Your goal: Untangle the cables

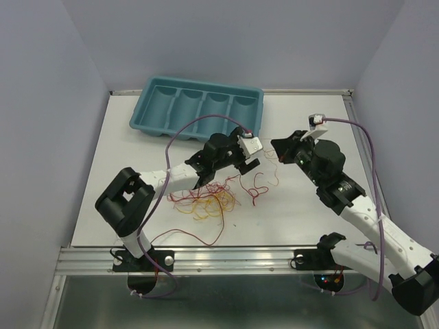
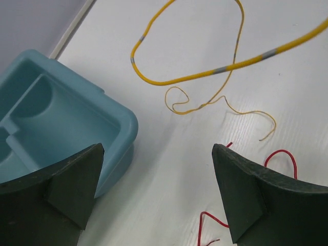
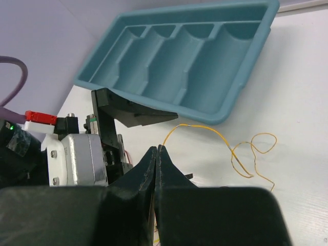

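White table — pale lilac walls, teal tray, tangled cables

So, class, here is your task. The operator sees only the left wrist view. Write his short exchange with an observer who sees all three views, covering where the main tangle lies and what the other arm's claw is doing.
Operator: Past my open left claw I see a yellow cable and some red ones. Where is the main tangle?
Observer: The tangle of cables lies on the table, just on the base side of your claw.
Operator: And the other arm?
Observer: The right claw is shut, with a yellow wire held at its tips. It sits to the right of yours and points toward it.
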### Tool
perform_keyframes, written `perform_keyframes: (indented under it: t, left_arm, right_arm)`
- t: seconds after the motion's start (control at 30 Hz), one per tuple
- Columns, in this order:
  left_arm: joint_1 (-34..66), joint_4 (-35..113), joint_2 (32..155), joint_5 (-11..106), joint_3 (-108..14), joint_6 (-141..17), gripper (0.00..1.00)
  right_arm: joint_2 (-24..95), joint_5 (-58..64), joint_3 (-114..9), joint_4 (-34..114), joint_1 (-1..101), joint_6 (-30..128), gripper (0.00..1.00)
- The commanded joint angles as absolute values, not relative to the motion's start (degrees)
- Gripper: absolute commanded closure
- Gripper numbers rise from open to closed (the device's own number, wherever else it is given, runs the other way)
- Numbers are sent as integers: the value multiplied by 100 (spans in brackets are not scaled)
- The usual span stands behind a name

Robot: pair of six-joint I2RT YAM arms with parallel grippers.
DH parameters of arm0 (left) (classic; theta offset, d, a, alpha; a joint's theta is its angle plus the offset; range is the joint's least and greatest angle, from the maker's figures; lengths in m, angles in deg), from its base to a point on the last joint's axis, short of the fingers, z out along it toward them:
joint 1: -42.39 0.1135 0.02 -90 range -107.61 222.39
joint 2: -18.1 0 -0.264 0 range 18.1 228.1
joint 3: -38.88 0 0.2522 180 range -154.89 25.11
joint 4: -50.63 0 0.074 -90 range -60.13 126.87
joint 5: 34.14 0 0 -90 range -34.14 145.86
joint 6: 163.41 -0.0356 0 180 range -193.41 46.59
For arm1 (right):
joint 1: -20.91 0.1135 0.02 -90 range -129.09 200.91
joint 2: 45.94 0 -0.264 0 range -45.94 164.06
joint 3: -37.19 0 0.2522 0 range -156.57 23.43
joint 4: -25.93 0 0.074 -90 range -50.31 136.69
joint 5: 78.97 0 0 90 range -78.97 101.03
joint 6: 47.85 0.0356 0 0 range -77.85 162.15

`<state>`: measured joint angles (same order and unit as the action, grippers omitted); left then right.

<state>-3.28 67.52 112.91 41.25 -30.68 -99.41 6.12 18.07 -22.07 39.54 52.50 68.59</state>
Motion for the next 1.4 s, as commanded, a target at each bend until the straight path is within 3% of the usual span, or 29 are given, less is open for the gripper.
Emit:
perform_keyframes:
  t: [0.0, 0.7, 1.1, 1.17, 1.27, 1.37]
  left_arm:
    - [-332, 8230, 11118, 4040, -2956, -10057, 1]
    - [-297, 10403, 11522, 1931, -1733, -10146, 1]
    - [-437, 10060, 12058, 2616, -2551, -9811, 3]
    - [-481, 9954, 12093, 2545, -2612, -9890, 9]
    - [-604, 9752, 12111, 2598, -2674, -9978, 26]
    - [-639, 9541, 12050, 2589, -2762, -9960, 61]
  right_arm:
    - [223, 1534, -2148, 3881, 5290, 7063, 99]
    - [-621, 901, -2069, 3872, 5298, 7353, 99]
    - [-586, 584, -2096, 3810, 5298, 7458, 100]
    - [-560, 505, -2096, 3758, 5290, 7467, 99]
    - [-577, 452, -2069, 3705, 5290, 7467, 99]
    - [-612, 539, -2043, 3687, 5290, 7406, 99]
